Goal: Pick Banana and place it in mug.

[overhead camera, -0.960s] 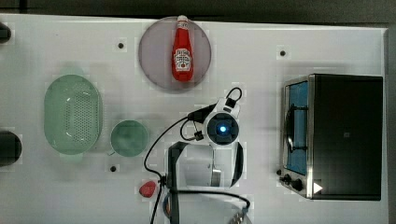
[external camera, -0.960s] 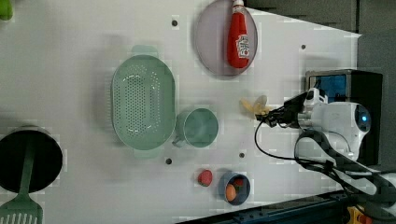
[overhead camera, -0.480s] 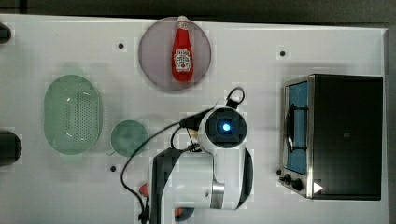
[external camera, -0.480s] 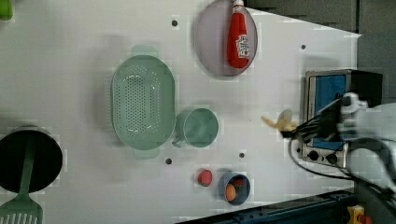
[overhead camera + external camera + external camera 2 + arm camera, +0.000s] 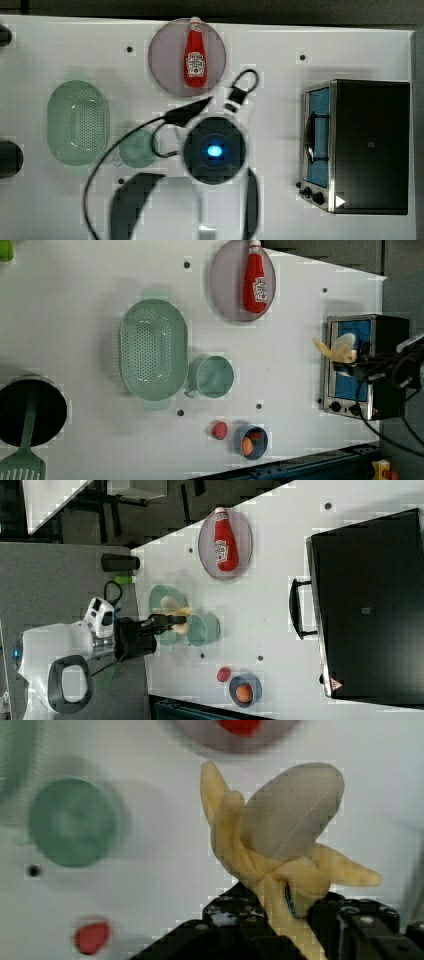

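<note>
My gripper (image 5: 287,914) is shut on the stem of the banana (image 5: 280,840), a pale cream-yellow toy with peeled lobes, and holds it high above the white table. In the left view the banana (image 5: 336,348) hangs at the gripper (image 5: 352,365) in front of the toaster oven. The right view has the banana (image 5: 173,615) at the gripper (image 5: 162,621), overlapping the mug (image 5: 202,629). The pale-green mug (image 5: 214,376) stands upright and empty on the table beside the basket. In the top view the mug (image 5: 137,148) sits just left of my arm's body (image 5: 215,150). The mug (image 5: 72,822) is well off to the side of the banana.
A green perforated basket (image 5: 153,349) sits next to the mug. A ketchup bottle (image 5: 255,282) lies on a grey plate (image 5: 227,285). A toaster oven (image 5: 360,145) stands at the top view's right. Near the left view's bottom are a red fruit (image 5: 219,430) and a blue bowl (image 5: 251,441).
The arm has risen with the banana in the gripper, growing larger in the top view. In the left view the banana moved right, from the table to in front of the oven.
</note>
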`<state>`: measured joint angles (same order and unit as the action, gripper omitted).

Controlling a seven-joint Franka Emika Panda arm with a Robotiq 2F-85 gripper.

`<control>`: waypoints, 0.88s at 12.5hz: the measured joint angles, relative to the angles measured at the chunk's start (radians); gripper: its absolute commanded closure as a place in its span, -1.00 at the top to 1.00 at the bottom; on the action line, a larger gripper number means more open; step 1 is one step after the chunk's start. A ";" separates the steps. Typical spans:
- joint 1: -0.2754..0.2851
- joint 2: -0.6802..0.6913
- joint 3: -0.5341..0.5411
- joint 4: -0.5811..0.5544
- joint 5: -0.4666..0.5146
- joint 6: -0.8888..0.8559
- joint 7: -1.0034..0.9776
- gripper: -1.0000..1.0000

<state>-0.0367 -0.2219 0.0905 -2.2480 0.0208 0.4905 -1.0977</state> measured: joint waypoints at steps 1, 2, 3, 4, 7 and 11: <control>0.021 0.009 0.024 -0.008 0.013 0.008 0.041 -0.36; 0.029 0.023 0.061 -0.014 0.009 0.001 0.090 -0.36; 0.030 0.035 0.107 -0.023 0.018 -0.005 0.144 -0.36; 0.032 0.043 0.149 -0.031 0.033 -0.004 0.198 -0.36; 0.039 0.058 0.251 -0.063 0.087 0.026 0.392 -0.36; 0.070 0.154 0.318 -0.072 0.086 0.128 0.528 -0.36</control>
<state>0.0338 -0.0679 0.4080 -2.3203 0.1064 0.6182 -0.5698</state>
